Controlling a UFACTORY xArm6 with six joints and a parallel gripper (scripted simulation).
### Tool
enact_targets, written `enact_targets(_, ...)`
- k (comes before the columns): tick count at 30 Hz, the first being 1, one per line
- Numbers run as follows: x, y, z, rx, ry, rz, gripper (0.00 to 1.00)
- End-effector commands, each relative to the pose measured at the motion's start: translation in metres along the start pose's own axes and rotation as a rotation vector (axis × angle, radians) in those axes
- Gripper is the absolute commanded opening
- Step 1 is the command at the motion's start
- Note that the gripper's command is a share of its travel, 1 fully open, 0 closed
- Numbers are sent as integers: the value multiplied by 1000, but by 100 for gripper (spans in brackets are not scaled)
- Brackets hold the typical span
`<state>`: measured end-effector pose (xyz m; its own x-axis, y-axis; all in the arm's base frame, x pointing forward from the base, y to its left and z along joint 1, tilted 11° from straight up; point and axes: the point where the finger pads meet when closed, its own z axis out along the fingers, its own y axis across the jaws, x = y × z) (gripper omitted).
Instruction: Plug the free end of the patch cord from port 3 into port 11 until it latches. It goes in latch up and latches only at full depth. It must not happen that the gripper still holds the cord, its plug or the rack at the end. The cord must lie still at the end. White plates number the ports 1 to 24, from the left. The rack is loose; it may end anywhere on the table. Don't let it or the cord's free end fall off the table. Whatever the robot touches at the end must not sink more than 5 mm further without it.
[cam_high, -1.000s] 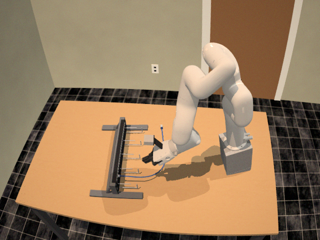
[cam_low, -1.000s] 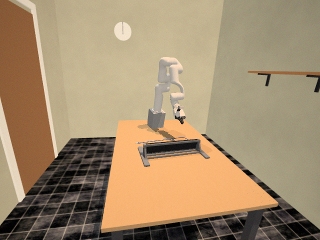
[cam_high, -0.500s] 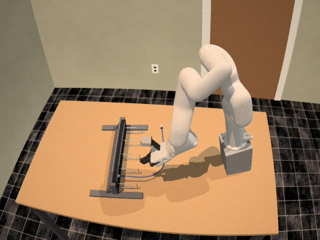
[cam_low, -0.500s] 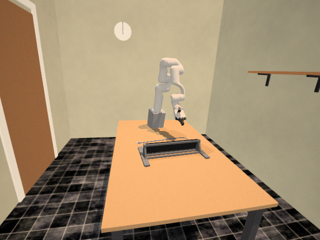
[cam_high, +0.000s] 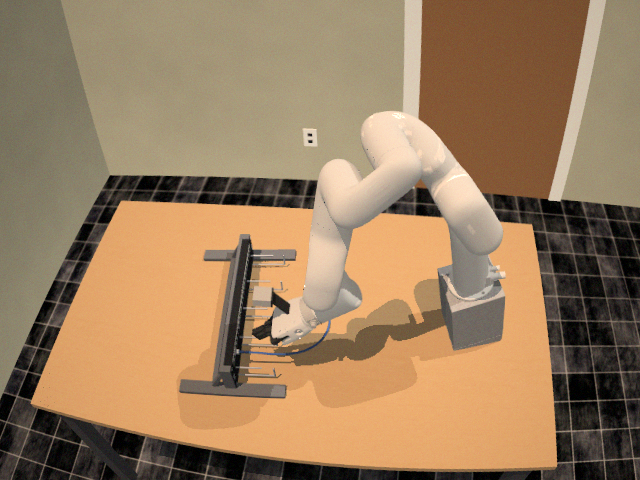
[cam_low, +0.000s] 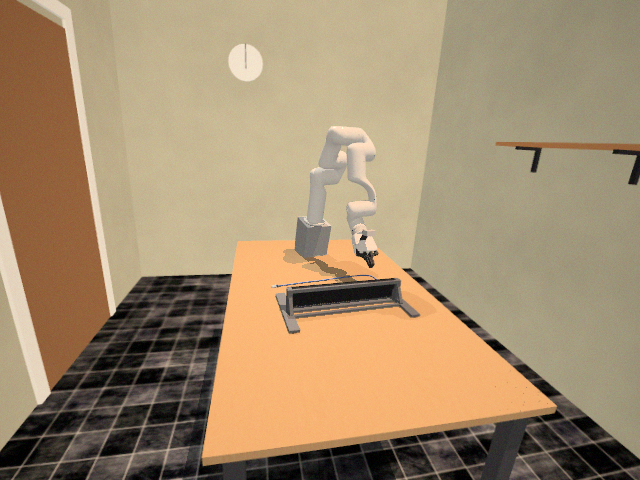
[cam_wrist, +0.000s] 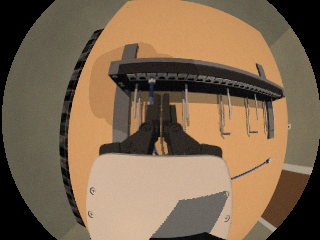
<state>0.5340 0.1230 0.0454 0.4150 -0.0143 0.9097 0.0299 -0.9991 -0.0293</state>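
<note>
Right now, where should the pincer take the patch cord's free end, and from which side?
Probably the pale plug at the tip, not the thin blue cord. It lies flat on the table, so come from above, closing across its sides. Pincer is shut; open first.
</note>
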Motion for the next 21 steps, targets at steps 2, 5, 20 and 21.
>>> enact_targets(2, 1, -2, 31, 1, 2, 1, 0)
enact_targets(5, 1, -2, 32, 1, 2, 1, 0)
enact_targets(20, 1, -2, 34, 1, 2, 1, 0)
enact_targets(21, 1, -2, 34, 1, 2, 1, 0)
